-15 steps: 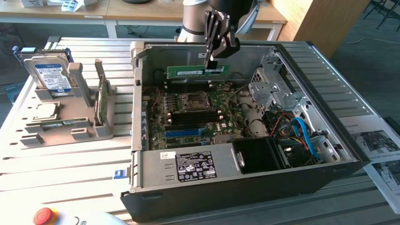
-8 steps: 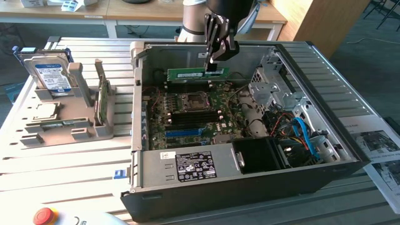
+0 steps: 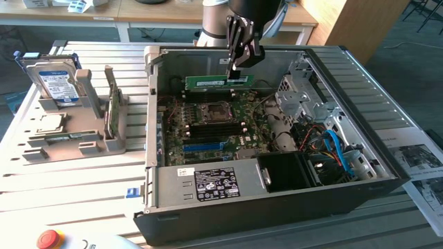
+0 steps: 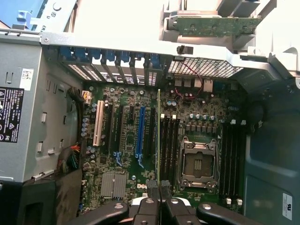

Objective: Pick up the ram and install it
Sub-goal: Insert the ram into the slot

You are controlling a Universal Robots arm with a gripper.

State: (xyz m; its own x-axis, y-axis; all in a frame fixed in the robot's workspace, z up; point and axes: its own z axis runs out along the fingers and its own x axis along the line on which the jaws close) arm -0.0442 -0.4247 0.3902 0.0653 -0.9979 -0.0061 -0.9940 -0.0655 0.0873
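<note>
Gripping the long thin green circuit-board ram (image 3: 207, 82), black pincer (image 3: 235, 77) clamped on its upper edge; holds it level above the green motherboard (image 3: 207, 129) in the open black case (image 3: 277, 207).

My gripper (image 3: 236, 75) is black, smooth and a bit shiny. The ram (image 3: 215, 81) is a thin, smooth green board. The computer case (image 3: 273, 62) is dull grey metal inside. The table (image 3: 69, 181) is pale, ribbed metal. The holder (image 3: 41, 142) looks like matt grey plastic. The sheets (image 3: 422, 155) are paper.
</note>
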